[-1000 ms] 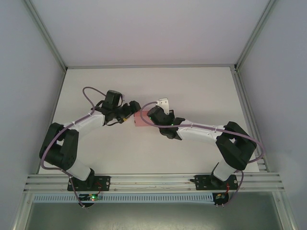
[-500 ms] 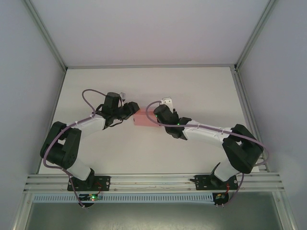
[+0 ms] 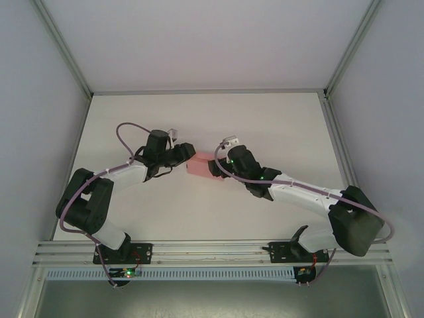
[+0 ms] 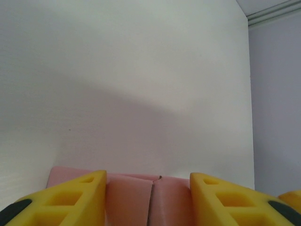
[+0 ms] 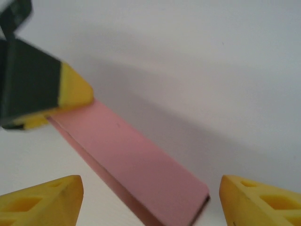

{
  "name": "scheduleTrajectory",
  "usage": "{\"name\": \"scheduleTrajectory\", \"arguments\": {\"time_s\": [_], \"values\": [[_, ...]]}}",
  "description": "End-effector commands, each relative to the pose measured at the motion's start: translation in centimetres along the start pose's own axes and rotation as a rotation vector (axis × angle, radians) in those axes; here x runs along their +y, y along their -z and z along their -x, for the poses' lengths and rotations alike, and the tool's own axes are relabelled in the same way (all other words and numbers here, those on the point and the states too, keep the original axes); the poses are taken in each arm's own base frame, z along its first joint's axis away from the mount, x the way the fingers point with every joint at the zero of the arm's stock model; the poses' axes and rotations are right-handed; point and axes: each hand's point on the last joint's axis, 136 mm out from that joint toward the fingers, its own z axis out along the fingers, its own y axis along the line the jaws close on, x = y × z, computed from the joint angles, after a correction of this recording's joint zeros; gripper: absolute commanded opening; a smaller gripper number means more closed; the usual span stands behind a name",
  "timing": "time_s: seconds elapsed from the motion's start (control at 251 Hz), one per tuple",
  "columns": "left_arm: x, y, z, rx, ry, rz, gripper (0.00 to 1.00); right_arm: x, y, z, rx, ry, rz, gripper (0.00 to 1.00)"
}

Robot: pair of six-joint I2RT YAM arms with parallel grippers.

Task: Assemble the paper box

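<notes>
The paper box (image 3: 203, 167) is a small flat pink rectangular box at the middle of the table. My left gripper (image 3: 188, 154) is shut on its left end. In the left wrist view the box (image 4: 151, 201) fills the gap between the yellow fingers (image 4: 70, 200), with a seam down its end face. My right gripper (image 3: 219, 165) is at the box's right end and stands open. In the right wrist view the box (image 5: 136, 162) runs diagonally between the wide-apart fingertips (image 5: 51, 197) without touching them, and the left gripper's yellow tip (image 5: 71, 92) presses on its far end.
The white table (image 3: 265, 126) stretches behind and to both sides of the box. Grey walls (image 3: 33, 132) close in left and right, and a metal rail (image 3: 212, 250) runs along the near edge by the arm bases.
My right gripper has opened and let go of the box, its arm stretching out lower. My left gripper has closed on the box's left end.
</notes>
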Motion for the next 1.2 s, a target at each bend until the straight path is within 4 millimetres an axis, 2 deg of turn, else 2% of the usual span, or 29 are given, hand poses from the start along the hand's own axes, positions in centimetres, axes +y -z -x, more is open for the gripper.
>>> {"name": "scheduleTrajectory", "arguments": {"time_s": [0.0, 0.092, 0.16, 0.319, 0.455, 0.551, 0.607, 0.65, 0.762, 0.81, 0.862, 0.946, 1.058, 1.113, 1.193], "values": [[4.4, -0.4, -4.9, 0.131, 0.031, 0.134, 0.45, 0.2, 0.0, 2.6, -0.088, -0.071, 0.019, 0.79], [4.4, -0.3, -5.1, 0.124, 0.008, 0.136, 0.45, -1.0, -0.9, 2.7, -0.093, -0.144, -0.063, 0.78], [4.4, -0.2, -5.3, 0.121, -0.007, 0.139, 0.44, -2.2, -1.7, 1.6, -0.054, -0.172, -0.126, 0.72], [5.3, 0.0, -5.8, 0.116, -0.008, 0.166, 0.42, -3.4, -2.8, -3.2, 0.063, -0.151, -0.171, 0.64], [6.5, -0.3, -6.8, 0.140, 0.011, 0.183, 0.37, -4.7, -3.1, -7.3, 0.090, -0.124, -0.168, 0.48], [7.0, -0.6, -7.6, 0.167, 0.017, 0.167, 0.32, -5.3, -3.5, -9.7, 0.098, -0.106, -0.150, 0.41], [7.5, -0.8, -8.1, 0.177, 0.021, 0.171, 0.23, -5.3, -3.8, -10.9, 0.100, -0.079, -0.131, 0.39], [7.8, -0.9, -8.4, 0.186, 0.023, 0.167, 0.15, -5.5, -4.1, -11.8, 0.110, -0.073, -0.123, 0.32], [7.8, -1.1, -9.2, 0.208, 0.007, 0.128, 0.10, -6.1, -4.4, -13.7, 0.103, -0.082, -0.114, 0.21], [7.8, -1.0, -9.4, 0.209, 0.002, 0.119, 0.08, -6.1, -4.3, -14.3, 0.086, -0.084, -0.103, 0.17], [7.7, -0.8, -9.5, 0.208, -0.028, 0.107, 0.00, -5.9, -4.0, -14.8, 0.059, -0.072, -0.077, 0.12], [8.4, -0.4, -9.9, 0.209, -0.080, 0.129, 0.00, -5.7, -3.8, -14.7, 0.009, -0.058, -0.066, 0.06], [8.6, -0.1, -10.3, 0.206, -0.167, 0.123, 0.00, -5.3, -4.3, -15.4, 0.044, -0.030, -0.059, 0.01], [9.4, -0.2, -10.2, 0.195, -0.178, 0.159, 0.00, -5.1, -4.6, -15.5, 0.056, -0.007, -0.070, 0.00], [9.2, -0.5, -10.4, 0.192, -0.206, 0.122, 0.00, -5.2, -4.5, -15.3, 0.042, -0.016, -0.077, 0.00]]}}
